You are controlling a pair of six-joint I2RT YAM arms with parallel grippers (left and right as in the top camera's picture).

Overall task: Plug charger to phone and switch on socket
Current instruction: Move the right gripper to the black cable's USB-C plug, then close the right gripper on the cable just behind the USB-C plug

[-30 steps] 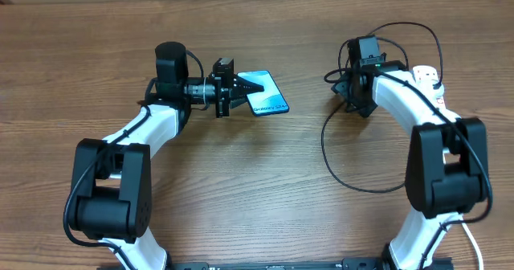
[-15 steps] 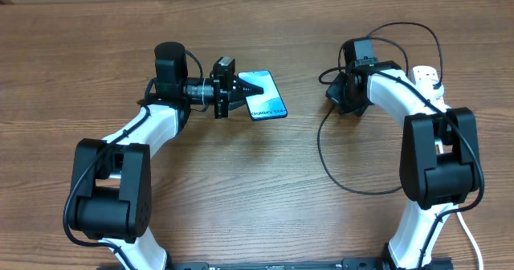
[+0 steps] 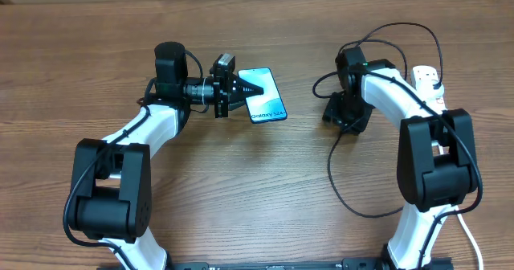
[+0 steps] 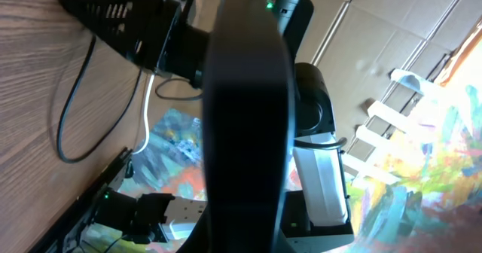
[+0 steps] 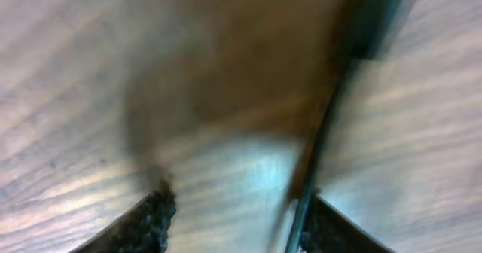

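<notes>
My left gripper is shut on the left end of the phone, whose blue-teal screen faces up. In the left wrist view the phone is a dark, edge-on band through the middle. My right gripper points down at the table right of the phone. Its fingers are apart, with the black charger cable running close along the right finger; this view is blurred. The cable loops over the table in front of the right arm. The white socket lies at the far right, mostly hidden behind the right arm.
The cable also arcs behind the right arm near the table's back edge. The socket's white cord runs down the right side. The left wrist view shows the right arm's gripper over the wood.
My right gripper has swung left and toward the front, and the cable loop has shifted with it. The phone has turned slightly in my left gripper.
</notes>
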